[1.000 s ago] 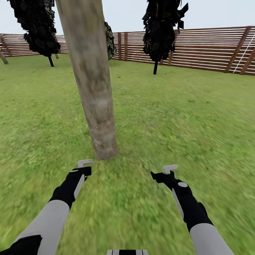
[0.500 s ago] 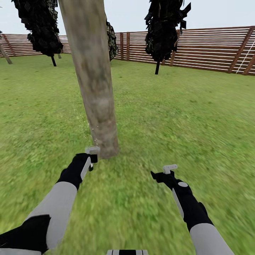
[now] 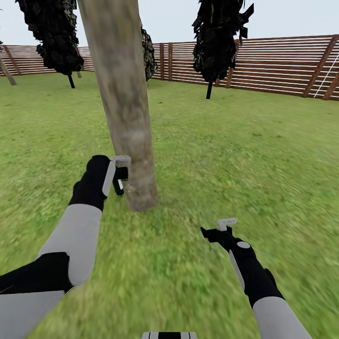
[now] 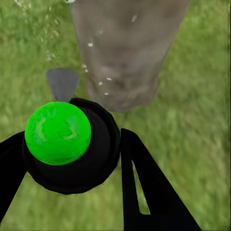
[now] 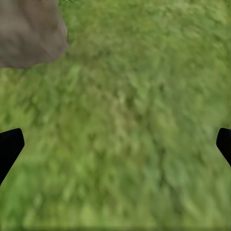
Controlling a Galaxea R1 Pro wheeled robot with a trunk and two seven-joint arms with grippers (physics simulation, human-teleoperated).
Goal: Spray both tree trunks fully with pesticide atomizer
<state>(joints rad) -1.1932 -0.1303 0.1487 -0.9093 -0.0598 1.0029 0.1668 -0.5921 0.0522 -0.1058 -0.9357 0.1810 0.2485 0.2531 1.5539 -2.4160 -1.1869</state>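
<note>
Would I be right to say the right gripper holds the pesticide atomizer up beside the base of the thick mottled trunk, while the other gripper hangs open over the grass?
Not quite: the left gripper holds the pesticide atomizer, as the left wrist view shows. It is beside the base of the trunk; the right gripper hangs open over the grass.

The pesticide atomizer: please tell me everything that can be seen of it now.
The pesticide atomizer is a small, round, black body with a bright green ball on top and a grey nozzle pointing toward the tree trunk. It sits between the jaws of the left gripper, raised beside the lower trunk. A few white specks of pesticide float before the bark.
</note>
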